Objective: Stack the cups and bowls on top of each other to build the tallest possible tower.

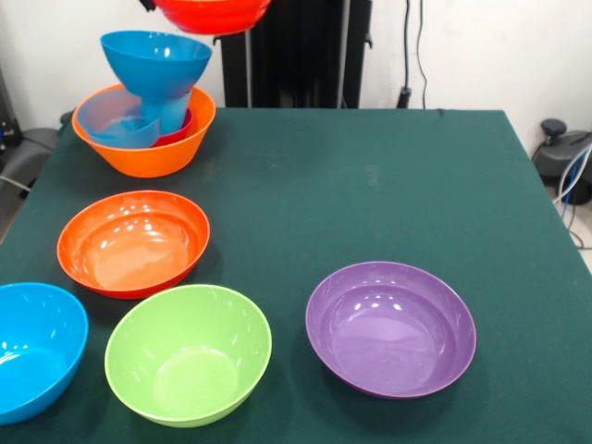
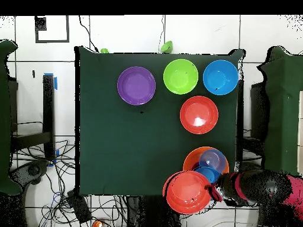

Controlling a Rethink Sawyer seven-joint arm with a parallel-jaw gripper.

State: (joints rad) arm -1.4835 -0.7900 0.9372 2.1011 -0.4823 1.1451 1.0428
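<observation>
The bowls are the main matter here. The orange bowl [image 1: 148, 153] at the far table corner carries the tower: a blue bowl [image 1: 155, 61] sits high on a light-blue cup [image 1: 171, 111], with a small red cup [image 1: 180, 132] and a pale tilted piece beside it. A red bowl [image 1: 213, 13] hangs in the air near this stack, held at its rim by the gripper [image 2: 214, 193]; I judge it is being carried to go on top. The next move needs centring it over the blue bowl (which looks unsteady). The jaws seem pinched on the red bowl's rim. Four bowls wait loose: purple bowl [image 1: 390, 327], green bowl [image 1: 188, 353], red-orange bowl [image 1: 133, 242], second blue bowl [image 1: 32, 347].
</observation>
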